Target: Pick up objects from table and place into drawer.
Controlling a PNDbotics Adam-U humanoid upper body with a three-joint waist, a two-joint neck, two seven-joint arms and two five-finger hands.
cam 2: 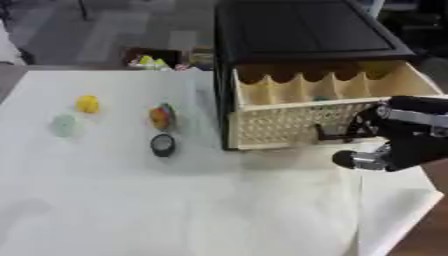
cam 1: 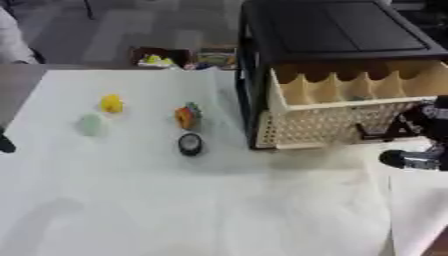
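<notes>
In the left eye view the drawer [cam 1: 350,107] stands pulled out to take the yellow [cam 1: 111,103], green [cam 1: 91,124], orange [cam 1: 186,117] and black [cam 1: 190,144] objects waiting on the table [cam 1: 219,200], while in the right eye view the right hand [cam 2: 398,137] sits at the drawer front, fingers seemingly curled on its handle [cam 2: 337,134], though I cannot tell for sure.

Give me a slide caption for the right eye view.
Right hand at the open drawer's front; yellow, pale green, orange and black round objects wait on the white table.
</notes>
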